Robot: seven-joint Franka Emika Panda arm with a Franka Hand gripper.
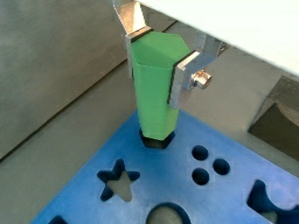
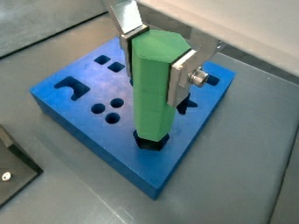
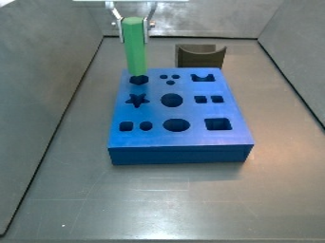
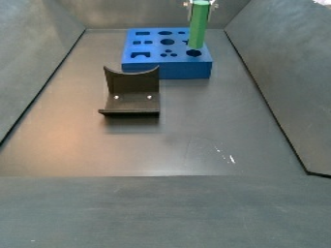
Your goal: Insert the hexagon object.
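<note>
Dull grey metal floor [image 4: 195, 136], sloping grey side walls [image 3: 51, 104], soft glare

My gripper [image 2: 159, 51] stands above a corner of the block [image 3: 178, 128], fingers on either side of the hexagon object [image 2: 156, 86]. The object stands upright, lower end just above a corner hole. The curved piece [image 4: 131, 95] lies well apart on the floor [image 4: 195, 136].

Both wrist views look steeply down past the gripper [image 1: 163, 54] at close range onto the flat blue plastic block with shaped holes [image 2: 82, 109]. Both side views face it from opposite table ends [image 3: 178, 142], one near, one far [image 4: 165, 53].
</note>
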